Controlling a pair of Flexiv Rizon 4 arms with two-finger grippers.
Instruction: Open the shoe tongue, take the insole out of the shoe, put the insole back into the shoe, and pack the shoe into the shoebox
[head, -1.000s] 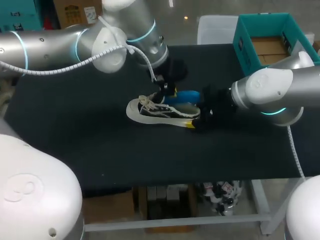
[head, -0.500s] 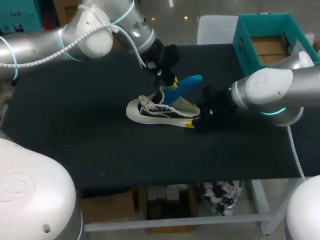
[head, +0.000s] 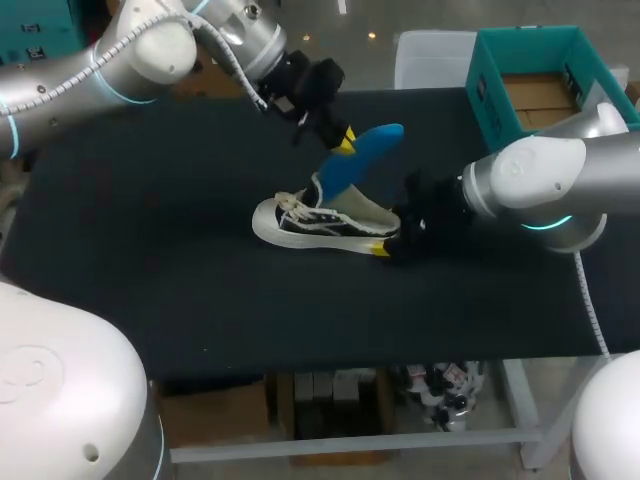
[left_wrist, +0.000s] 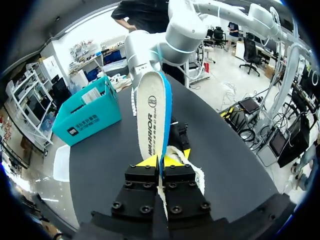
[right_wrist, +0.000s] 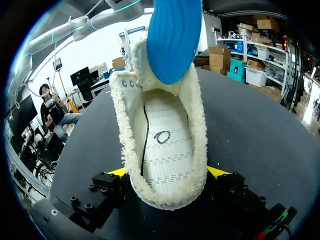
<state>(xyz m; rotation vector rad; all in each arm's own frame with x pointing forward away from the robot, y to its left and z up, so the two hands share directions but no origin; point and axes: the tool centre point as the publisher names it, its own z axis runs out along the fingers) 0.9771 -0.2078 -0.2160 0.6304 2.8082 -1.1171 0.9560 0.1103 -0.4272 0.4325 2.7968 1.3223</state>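
Observation:
A black and white shoe (head: 318, 220) lies on the black table, toe to the left, with its fleecy inside (right_wrist: 165, 145) open to the right wrist view. My right gripper (head: 385, 245) is shut on the heel, one yellow tip on each side (right_wrist: 167, 172). The blue insole (head: 362, 155) slants up out of the shoe's opening, its lower end still at the tongue. My left gripper (head: 340, 138) is shut on its upper edge. In the left wrist view the insole's white top side stands up from the shut fingers (left_wrist: 161, 161). The insole also hangs over the shoe (right_wrist: 175, 35).
The teal shoebox (head: 530, 75) stands open at the table's back right, with brown card inside; it also shows beyond the insole (left_wrist: 92, 117). A clear plastic bin (head: 430, 55) sits just left of it. My right arm (head: 545, 185) lies along the table's right side.
My left gripper has risen with the insole. The insole has gone from being partly out of the shoe to slanting well above it. The right arm and shoe stayed put.

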